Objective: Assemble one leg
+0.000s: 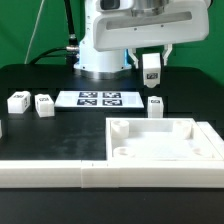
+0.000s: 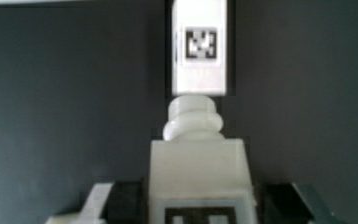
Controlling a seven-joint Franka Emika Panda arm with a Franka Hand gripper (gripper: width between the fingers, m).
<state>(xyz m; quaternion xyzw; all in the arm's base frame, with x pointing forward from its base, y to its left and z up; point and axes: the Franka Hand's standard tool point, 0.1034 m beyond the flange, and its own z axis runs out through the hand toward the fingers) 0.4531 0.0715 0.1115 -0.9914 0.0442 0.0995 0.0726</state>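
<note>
The exterior camera is standing in front of the black table (image 1: pixel 40 135), a little above it, looking across the near white panel (image 1: pixel 160 140) toward the marker board (image 1: pixel 97 98) and the arm's base (image 1: pixel 100 62) at the far side. The wrist camera is sitting close behind the gripper (image 1: pixel 151 72), looking along the leg (image 2: pixel 201 160) in its grip down to the table. Both views are sharing this leg and the dark table under it.

table (image 1: pixel 50 138), from its centre | marker board (image 1: pixel 98 98) 12 o'clock | two legs (image 1: pixel 17 101) (image 1: pixel 44 105) 10 o'clock | third leg (image 1: pixel 155 104) 2 o'clock | white panel (image 1: pixel 160 140) 4 o'clock
</note>
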